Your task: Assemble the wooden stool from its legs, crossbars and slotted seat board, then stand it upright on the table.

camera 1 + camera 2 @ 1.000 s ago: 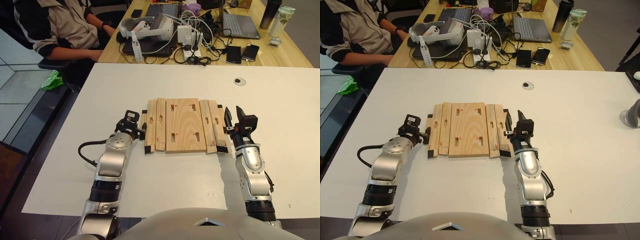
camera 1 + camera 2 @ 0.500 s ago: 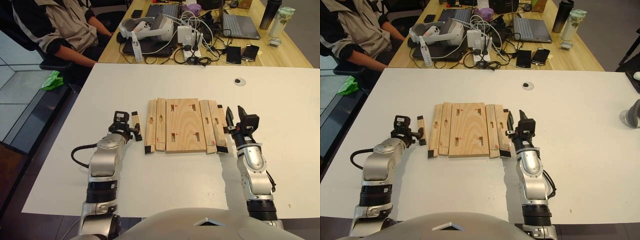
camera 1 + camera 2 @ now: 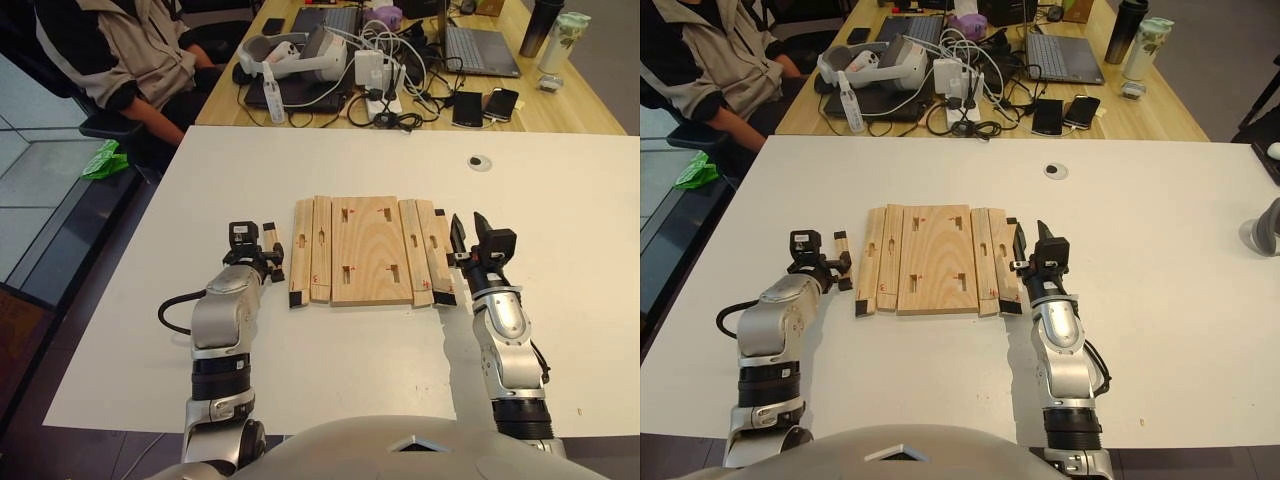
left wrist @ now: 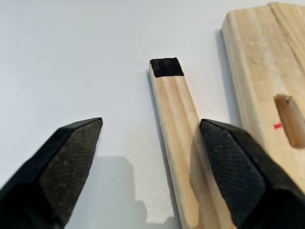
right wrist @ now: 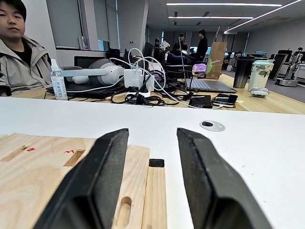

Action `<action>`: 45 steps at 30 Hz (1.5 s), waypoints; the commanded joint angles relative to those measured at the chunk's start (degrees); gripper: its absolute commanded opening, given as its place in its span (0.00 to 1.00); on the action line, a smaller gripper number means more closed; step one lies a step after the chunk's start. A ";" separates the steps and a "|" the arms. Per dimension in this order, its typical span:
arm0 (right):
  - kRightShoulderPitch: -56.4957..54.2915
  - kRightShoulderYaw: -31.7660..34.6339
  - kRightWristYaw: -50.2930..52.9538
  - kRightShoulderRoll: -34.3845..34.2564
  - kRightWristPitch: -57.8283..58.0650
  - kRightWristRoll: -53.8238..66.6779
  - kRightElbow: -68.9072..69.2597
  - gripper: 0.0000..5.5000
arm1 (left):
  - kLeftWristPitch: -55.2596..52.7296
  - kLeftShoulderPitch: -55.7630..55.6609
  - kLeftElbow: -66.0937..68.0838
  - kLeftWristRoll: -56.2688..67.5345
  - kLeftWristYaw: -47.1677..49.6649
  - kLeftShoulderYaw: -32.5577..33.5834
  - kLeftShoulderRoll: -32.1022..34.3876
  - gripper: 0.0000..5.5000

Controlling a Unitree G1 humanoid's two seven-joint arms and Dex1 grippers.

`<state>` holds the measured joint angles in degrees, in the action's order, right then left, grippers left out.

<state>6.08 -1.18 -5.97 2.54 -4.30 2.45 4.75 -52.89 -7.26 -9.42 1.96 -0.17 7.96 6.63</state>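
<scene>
Assembly not begun: seat board [image 3: 371, 250] and flanking leg pieces [image 3: 320, 248] lie flat in a row on the table [image 3: 520, 190], nothing slotted. One short crossbar [image 4: 176, 138] lies just left of the row, between the left hand's [image 4: 150, 128] wide-spread fingers (not gripped). Right hand [image 5: 152, 133], only partly open, hovers at the row's right edge. A second ago that crossbar lay against the row; it has since been drawn out leftward.

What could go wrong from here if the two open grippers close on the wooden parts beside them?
1. The short black-tipped bar lies off-centre in the open left gripper, close to one finger; closing may skew it instead of gripping squarely.
2. That finger sits between the bar and the slotted piece beside it, which could get nudged.
3. The open right gripper straddles tightly packed edge pieces, so it might catch two.
</scene>
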 commanded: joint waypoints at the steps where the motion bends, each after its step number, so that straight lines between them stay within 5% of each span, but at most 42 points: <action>1: -0.70 -0.15 0.05 -0.15 0.15 -0.06 -0.29 0.34 | -1.45 1.91 1.41 0.04 0.41 0.15 -0.36 0.69; 8: -0.59 -0.10 -0.02 -0.14 -0.02 -0.12 -0.49 0.34 | -1.01 3.34 2.35 -0.04 -0.30 -1.31 0.00 0.69; 21: -0.91 1.19 1.09 -0.05 0.96 0.25 -0.35 0.34 | 4.51 6.03 0.61 -1.14 -3.42 -5.38 4.18 0.31; 30: -6.73 8.46 4.79 0.59 8.84 3.94 -3.08 0.34 | 2.75 3.79 -1.91 4.56 -5.86 0.92 3.66 0.07; 35: -18.25 18.77 9.57 -0.15 25.10 18.07 -4.37 0.34 | 8.02 -10.20 -6.14 22.19 -11.52 16.06 3.74 0.07; 37: -21.51 21.35 2.56 0.00 33.45 33.51 -0.19 0.34 | 3.77 -14.31 -10.59 34.90 -16.49 18.55 3.82 0.07; 41: -20.99 20.67 -9.73 2.20 46.09 60.27 12.30 0.34 | -2.43 -11.67 -19.56 51.31 -25.82 14.07 6.29 0.07; 45: -19.21 17.81 -13.42 5.41 52.24 69.70 16.73 0.38 | -3.65 -8.65 -22.19 53.58 -27.81 7.40 7.54 0.07</action>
<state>-13.88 18.14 -18.13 6.04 45.05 68.81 19.55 -55.58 -17.06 -30.59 54.97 -27.41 18.23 12.87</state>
